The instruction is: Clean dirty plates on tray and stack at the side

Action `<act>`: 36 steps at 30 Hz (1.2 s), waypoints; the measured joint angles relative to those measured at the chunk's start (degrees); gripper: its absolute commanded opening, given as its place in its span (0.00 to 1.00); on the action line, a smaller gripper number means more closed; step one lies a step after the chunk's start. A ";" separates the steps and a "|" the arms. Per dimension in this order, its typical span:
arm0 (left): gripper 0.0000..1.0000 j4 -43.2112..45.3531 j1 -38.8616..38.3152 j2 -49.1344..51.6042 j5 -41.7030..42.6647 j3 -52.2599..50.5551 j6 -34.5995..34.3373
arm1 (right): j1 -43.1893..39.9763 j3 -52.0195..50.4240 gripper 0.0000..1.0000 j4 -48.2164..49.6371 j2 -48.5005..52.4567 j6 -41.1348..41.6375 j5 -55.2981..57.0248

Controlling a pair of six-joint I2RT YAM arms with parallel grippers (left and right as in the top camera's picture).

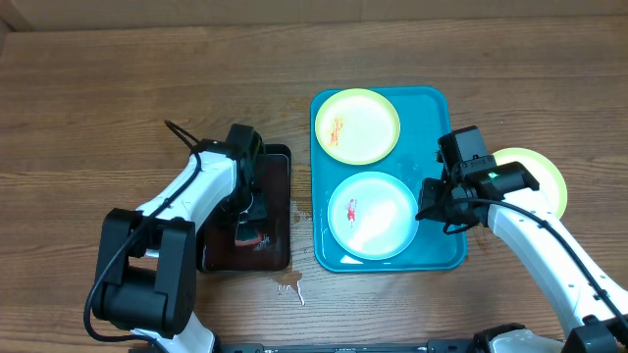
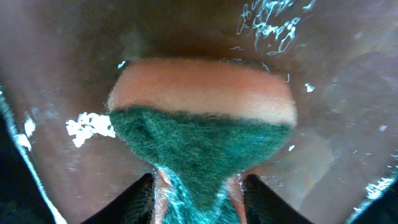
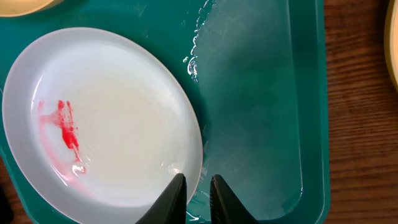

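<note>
From overhead, my left gripper (image 1: 250,224) hangs in the black tray (image 1: 279,186), apart from the tray (image 1: 432,98), where a yellow plate (image 1: 356,126) lies beyond the blue plate (image 1: 373,214). My right gripper (image 1: 430,208) sits at the blue plate's right edge, and my arm hides part of the side plate (image 1: 549,181). At my left wrist, only my fingertips show, squeezing a sponge (image 2: 202,106) in dark liquid. At my right wrist, the fingers are slightly open just above the blue plate's rim, with a red smear (image 3: 65,130) further left.
</note>
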 measured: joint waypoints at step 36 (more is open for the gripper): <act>0.04 -10.56 -0.76 -11.67 1.07 14.73 1.86 | -4.79 -0.04 0.20 3.89 0.00 -3.63 -3.85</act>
